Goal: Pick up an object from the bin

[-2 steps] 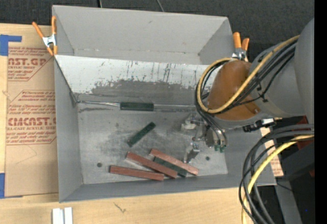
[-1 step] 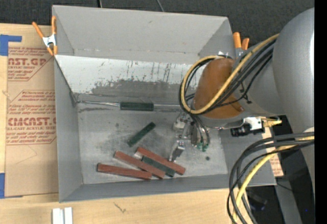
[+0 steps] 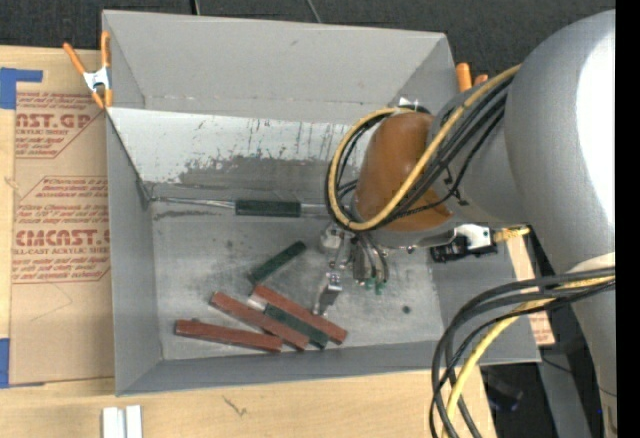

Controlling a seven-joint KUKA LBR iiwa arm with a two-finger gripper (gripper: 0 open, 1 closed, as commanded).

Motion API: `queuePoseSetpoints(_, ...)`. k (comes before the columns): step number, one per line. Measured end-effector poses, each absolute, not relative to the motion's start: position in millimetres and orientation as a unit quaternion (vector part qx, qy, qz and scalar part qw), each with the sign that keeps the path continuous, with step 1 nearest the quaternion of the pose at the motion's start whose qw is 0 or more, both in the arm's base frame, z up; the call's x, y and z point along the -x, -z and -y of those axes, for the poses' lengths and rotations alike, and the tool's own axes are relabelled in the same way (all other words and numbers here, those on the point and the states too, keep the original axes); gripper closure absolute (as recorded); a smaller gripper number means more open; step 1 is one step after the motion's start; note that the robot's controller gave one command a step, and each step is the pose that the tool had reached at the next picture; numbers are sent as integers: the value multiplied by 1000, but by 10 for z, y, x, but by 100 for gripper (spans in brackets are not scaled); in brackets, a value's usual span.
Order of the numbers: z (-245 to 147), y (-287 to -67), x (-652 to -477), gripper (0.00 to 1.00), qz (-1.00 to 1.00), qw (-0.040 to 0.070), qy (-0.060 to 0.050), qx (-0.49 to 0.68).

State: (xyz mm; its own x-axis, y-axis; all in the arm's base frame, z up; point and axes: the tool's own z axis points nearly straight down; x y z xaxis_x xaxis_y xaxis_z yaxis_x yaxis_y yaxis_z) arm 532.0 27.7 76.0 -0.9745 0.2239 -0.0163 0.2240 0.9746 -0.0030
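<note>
Looking down from the camera view, the grey metal bin point(image 3: 200, 116) has slanted walls, so small things slide down and rest on its flat, scratched floor. The claw point(image 3: 333, 292) hangs low over the right half of that floor. It sits under the arm's round orange cover point(image 3: 395, 171) and its yellow and black cables point(image 3: 345, 166). I cannot tell if the claw is spread or pressed together. Just below its tip lies a small heap of long, flat brown sticks point(image 3: 250, 318), crossed over each other near the front wall. The top brown stick point(image 3: 300, 314) is closest to the claw, so I think it is the easy one to grab. A dark green stick point(image 3: 278, 263) lies tilted a little to the left. Another green stick point(image 3: 268, 209) lies flat along the foot of the back wall. They all look hard and smooth.
</note>
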Motion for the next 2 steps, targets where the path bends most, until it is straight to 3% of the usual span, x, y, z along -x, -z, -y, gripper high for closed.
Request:
queuePoseSetpoints(1,-651,-771,-5405,100,-980,3,-2,-198)
queuePoseSetpoints(2,-651,-771,-5405,100,-980,3,-2,-198)
